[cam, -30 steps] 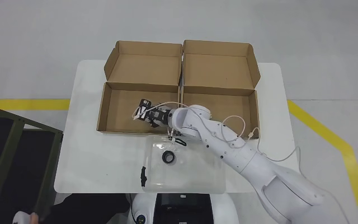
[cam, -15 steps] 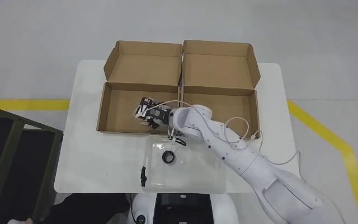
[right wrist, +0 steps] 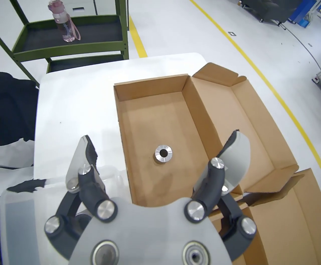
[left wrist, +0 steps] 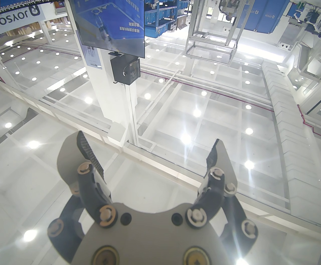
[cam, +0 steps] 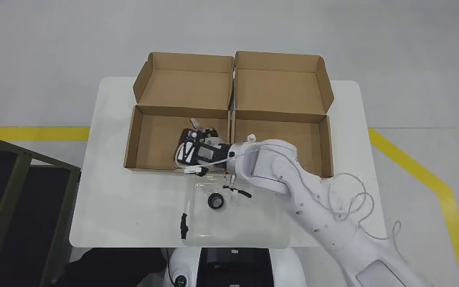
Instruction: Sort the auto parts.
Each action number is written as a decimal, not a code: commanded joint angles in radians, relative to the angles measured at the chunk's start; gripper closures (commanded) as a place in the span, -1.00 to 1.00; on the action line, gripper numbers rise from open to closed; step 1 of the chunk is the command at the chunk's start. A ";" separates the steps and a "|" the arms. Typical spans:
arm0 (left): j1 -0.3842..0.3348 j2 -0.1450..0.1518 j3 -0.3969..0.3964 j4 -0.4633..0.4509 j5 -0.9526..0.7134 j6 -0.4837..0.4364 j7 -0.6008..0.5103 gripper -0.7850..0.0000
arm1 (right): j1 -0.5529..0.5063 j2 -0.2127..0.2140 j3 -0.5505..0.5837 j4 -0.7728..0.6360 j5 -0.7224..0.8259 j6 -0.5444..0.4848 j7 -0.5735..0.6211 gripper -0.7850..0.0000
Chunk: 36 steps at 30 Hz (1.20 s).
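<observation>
Right gripper [right wrist: 161, 140] hangs over the cardboard box [right wrist: 140, 118], jaws spread wide, nothing in them. The silver bushing [right wrist: 163, 153] sits upright on the box floor, clear of both fingers. Just outside the box's near wall, a black ring [cam: 215, 201] lies in the clear tray [cam: 265, 222]. Left gripper [left wrist: 149, 140] gapes wide too, empty.

Upside-down print on a white banner [left wrist: 22, 15] beside the screen [left wrist: 106, 25]; upside-down characters on the screen; logo print on a blue panel [left wrist: 268, 16] well apart from it. Pink bottle [right wrist: 64, 21] label too small.
</observation>
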<state>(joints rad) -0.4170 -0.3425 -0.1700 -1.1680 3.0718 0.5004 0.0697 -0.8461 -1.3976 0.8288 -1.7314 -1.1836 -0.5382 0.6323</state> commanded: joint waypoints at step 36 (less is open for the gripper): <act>0.000 0.000 0.000 0.000 0.000 0.000 0.000 -1.00 | -0.519 0.151 0.188 -0.207 -0.407 -0.349 -0.254 -1.00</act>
<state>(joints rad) -0.4170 -0.3425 -0.1700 -1.1680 3.0718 0.5004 0.0697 -1.3666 -1.2474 1.0185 -1.9434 -1.5857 -0.8864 0.3807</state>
